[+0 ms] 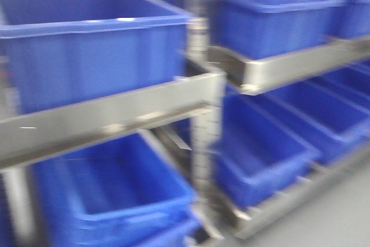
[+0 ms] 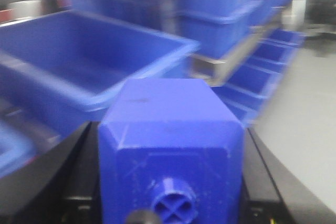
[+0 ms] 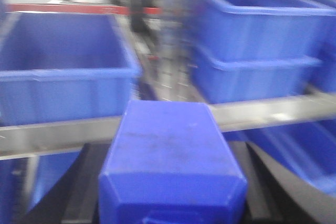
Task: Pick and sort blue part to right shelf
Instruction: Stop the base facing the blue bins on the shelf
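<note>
Blue on blue everywhere, and it's all pretty blurry. The left end effector (image 2: 170, 192) is clamped on a blue part (image 2: 168, 124), with black fingers (image 2: 73, 171) hugging both sides. The right end effector (image 3: 170, 198) grips a second blue part (image 3: 170, 150) the same way. Both blocks point lengthwise straight ahead at the right shelf (image 1: 289, 70). Right arm looks nearer to me: a steel rail (image 3: 273, 111) runs crosswise just past its block, with open bins (image 3: 252, 19) above. That rail and the upright post (image 3: 173, 40) are what I'd want to clear.
</note>
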`<state>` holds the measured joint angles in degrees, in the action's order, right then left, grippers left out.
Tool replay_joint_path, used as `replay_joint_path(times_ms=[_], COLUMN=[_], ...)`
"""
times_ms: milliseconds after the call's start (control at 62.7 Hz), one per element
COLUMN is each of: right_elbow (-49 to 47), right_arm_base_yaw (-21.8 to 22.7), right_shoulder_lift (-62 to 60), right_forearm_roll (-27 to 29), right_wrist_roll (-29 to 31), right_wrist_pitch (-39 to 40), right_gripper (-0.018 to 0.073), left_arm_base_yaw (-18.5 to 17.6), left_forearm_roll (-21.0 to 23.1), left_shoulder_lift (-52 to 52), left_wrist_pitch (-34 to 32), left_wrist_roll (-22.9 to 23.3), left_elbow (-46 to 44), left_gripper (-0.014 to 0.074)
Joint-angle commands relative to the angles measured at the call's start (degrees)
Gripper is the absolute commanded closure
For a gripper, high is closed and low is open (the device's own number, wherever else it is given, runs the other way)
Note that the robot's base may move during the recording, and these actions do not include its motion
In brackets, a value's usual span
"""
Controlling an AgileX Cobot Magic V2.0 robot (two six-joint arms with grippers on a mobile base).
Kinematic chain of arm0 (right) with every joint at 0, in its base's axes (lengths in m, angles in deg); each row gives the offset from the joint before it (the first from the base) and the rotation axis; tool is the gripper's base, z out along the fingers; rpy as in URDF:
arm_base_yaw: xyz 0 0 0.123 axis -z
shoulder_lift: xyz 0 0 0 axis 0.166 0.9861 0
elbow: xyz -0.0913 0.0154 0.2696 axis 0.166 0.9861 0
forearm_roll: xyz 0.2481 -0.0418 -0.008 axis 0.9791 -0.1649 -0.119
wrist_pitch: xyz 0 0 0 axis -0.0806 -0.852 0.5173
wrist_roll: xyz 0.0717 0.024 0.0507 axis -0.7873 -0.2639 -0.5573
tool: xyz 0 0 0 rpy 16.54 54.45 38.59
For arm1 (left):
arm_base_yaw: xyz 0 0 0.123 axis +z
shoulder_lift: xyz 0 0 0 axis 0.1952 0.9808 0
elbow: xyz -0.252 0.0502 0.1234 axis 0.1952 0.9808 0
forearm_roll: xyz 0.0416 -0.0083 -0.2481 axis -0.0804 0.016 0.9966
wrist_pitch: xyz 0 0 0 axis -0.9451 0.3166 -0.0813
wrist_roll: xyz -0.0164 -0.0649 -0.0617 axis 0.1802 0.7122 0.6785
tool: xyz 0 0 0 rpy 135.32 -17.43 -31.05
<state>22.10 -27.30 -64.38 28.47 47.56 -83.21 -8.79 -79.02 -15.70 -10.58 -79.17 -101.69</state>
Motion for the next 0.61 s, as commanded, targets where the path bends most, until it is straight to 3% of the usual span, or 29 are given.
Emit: replay_joint_path(times_ms=[0,590], right_elbow=[-1.7,-1.7], right_arm_base_yaw=[0.1,0.1], right_shoulder_lift=[1.0,1.0], right_forearm_roll=[-0.4,-0.4], right_wrist_roll=[0.4,0.4], right_wrist_pitch=[5.4,5.4], right_gripper=[0.03,0.03], left_arm_base_yaw=[-0.5,0.5], left_forearm_roll=[0.3,0.3], left_shoulder_lift=[1.1,1.1], left_wrist_pitch=[-5.0,-5.0], left_wrist_roll=[0.2,0.2], left_elbow=[-1.4,-1.4], left_gripper=[0.0316,0.0316])
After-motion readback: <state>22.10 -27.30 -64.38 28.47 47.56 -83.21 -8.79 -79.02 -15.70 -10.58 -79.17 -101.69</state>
